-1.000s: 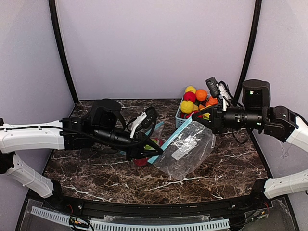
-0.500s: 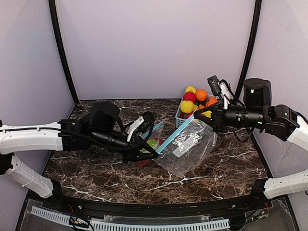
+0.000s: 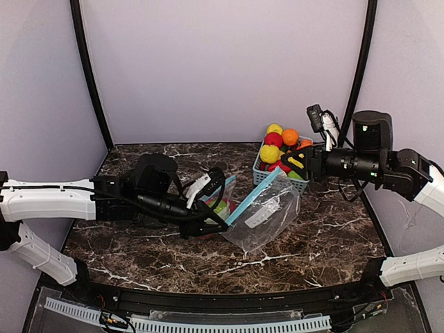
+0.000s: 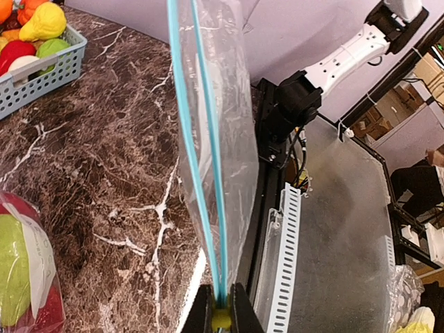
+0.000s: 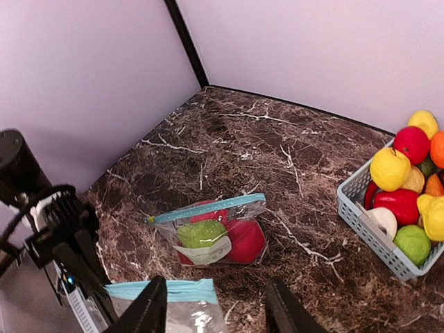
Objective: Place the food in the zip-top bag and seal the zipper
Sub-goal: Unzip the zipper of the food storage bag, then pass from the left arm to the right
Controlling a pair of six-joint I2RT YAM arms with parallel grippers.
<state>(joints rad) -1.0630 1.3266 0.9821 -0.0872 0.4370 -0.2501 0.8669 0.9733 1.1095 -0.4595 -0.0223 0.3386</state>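
An empty clear zip-top bag (image 3: 267, 211) with a blue zipper (image 3: 253, 198) slants up from the table. My left gripper (image 3: 220, 220) is shut on the zipper's lower end (image 4: 220, 291). My right gripper (image 3: 290, 165) is open just above the zipper's upper end, holding nothing; its fingers (image 5: 149, 312) straddle the bag's corner (image 5: 177, 291). A second zip-top bag (image 5: 208, 232), holding red and green food, lies on the table behind. More food (image 3: 277, 147), red, yellow, orange and green, is piled in the basket.
The light-blue slatted basket (image 3: 262, 173) stands at the back right, close under my right gripper, and shows too in the wrist views (image 4: 41, 80) (image 5: 378, 239). The left arm (image 5: 41, 208) is beside the filled bag. Dark marble table (image 3: 333, 229).
My right gripper has opened and let go of the zipper's upper end, drawing back to the right. The bag has sagged lower. My left gripper has shifted slightly, still holding.
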